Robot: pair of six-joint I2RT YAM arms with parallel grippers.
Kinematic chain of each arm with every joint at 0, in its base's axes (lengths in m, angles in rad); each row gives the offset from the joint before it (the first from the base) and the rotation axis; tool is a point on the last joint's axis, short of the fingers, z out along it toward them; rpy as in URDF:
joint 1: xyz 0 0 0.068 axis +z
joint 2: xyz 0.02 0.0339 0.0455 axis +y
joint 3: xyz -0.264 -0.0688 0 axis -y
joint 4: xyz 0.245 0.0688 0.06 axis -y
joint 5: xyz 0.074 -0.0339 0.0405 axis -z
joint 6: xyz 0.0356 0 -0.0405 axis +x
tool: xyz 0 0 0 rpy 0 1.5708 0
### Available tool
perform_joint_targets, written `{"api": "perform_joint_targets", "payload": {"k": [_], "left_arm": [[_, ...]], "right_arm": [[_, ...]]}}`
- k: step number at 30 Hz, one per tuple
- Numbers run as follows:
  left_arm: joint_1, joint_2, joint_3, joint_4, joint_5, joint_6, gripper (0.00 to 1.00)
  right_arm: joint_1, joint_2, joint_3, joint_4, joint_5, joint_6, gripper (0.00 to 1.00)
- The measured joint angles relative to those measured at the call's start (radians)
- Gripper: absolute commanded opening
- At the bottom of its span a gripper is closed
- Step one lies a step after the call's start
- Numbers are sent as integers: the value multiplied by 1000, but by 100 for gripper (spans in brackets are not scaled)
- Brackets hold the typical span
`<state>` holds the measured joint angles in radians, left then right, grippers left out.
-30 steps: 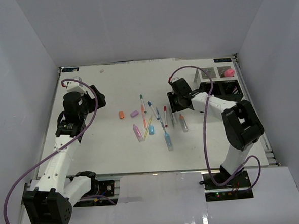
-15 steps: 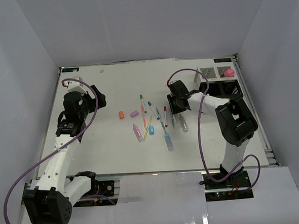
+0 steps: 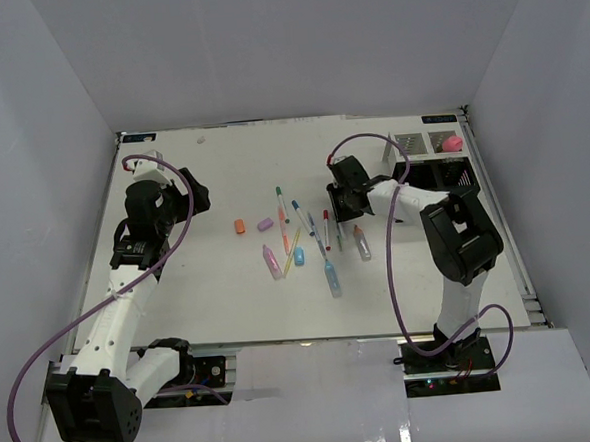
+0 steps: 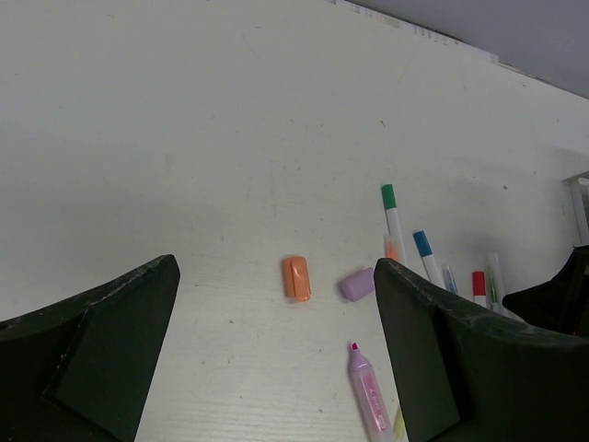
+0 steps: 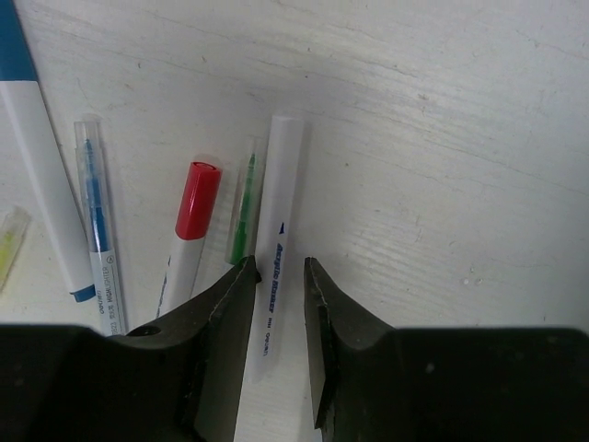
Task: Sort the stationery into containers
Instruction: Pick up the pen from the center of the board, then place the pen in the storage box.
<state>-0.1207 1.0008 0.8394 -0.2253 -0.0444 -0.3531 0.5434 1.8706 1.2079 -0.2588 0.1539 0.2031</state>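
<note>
- Two left gripper [image 4: 276, 276] jaws are spread wide; nothing is held.
- Right gripper [image 5: 276, 272] jaws are set narrowly astride one white pen [image 5: 282, 175] lying on the table [image 5: 442, 138]; a grip cannot be confirmed.
- Five more pens [image 5: 189, 221] are counted beside it.

Bright, even, diffuse light fills the white enclosure; shadows on the table [image 3: 209, 296] are faint and soft-edged. The glossy ledge [image 3: 388, 431] at the near edge carries pale glare. The white pen [image 5: 276, 230] is sharp up close, while the left gripper's fingers [image 4: 92, 359] look soft and dark
</note>
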Motion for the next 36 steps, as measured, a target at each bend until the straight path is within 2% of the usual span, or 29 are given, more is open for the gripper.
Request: {"api": "perform_joint_targets", "payload": {"k": [13,16,19,22,26,31,36], "left_arm": [[0,0,0,0,0,0,98],[0,0,0,0,0,0,98],[0,0,0,0,0,0,98],[0,0,0,0,0,0,98],[0,0,0,0,0,0,98],[0,0,0,0,0,0,98],[0,0,0,0,1,0,98]], "right_arm": [[0,82,77,-10,13,0,30],[-2,99,107,-31,19,-3,25],[-8,116,137,-43,20,-9,12],[-15,134,183,-57,23,-23,8],[-23,122,235,-62,24,-46,8],[-42,-13,240,-39,27,-96,8],[-134,-246,147,168,29,-158,8]]}}
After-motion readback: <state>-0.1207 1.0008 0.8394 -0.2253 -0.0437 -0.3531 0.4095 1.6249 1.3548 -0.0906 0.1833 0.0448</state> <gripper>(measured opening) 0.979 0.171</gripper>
